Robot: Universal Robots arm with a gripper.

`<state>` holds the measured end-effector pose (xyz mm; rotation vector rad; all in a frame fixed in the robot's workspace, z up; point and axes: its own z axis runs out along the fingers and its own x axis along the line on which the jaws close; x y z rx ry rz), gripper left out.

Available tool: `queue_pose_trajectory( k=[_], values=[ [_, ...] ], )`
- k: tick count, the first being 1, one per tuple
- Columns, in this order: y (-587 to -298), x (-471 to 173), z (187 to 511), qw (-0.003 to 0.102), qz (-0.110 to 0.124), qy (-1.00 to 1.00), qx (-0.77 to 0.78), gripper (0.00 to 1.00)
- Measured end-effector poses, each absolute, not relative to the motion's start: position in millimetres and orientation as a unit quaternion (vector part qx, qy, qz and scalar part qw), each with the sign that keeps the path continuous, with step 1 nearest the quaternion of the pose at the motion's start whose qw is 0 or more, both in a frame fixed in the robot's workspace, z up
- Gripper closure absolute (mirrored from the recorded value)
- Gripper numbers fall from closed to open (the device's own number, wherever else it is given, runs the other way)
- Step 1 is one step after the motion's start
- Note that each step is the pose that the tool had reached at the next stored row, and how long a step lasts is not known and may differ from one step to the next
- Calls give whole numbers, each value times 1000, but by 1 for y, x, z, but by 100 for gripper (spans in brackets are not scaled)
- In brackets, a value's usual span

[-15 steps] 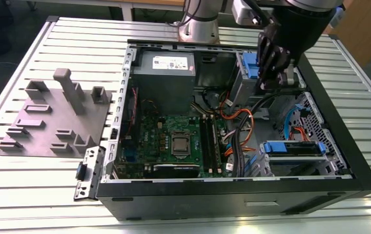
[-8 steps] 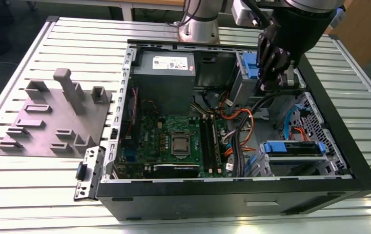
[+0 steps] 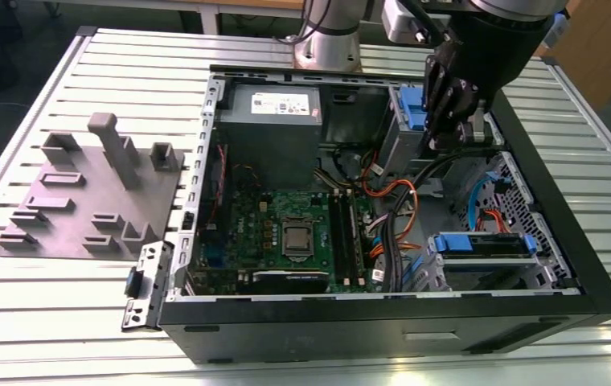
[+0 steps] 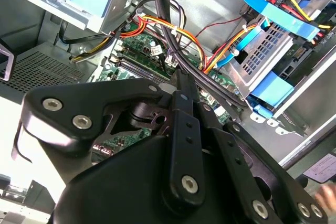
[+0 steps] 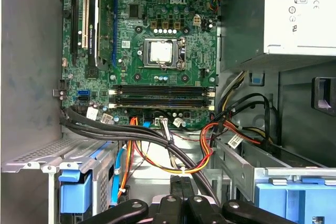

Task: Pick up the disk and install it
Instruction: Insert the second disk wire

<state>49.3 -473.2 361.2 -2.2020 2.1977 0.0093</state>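
The disk shows as a blue carrier end seated in the drive cage at the exterior view's lower right inside the open computer case. Its silver body is hidden by the cage. The same blue end appears in the first wrist view and in the second wrist view. My gripper hangs over the far right part of the case, well apart from the disk. Its fingers are shut with nothing between them, as both wrist views show.
A grey power supply and a blue-tabbed carrier lie at the back of the case. Black, orange and blue cable bundles run below the gripper beside the motherboard. A grey fixture plate lies on the table at the exterior view's left.
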Motion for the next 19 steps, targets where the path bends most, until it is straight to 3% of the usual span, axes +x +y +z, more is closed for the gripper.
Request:
queue_pose_trajectory(
  k=[19],
  values=[
    [-473, 57, 361, 15, 3, 706, -708, 89]
  ],
)
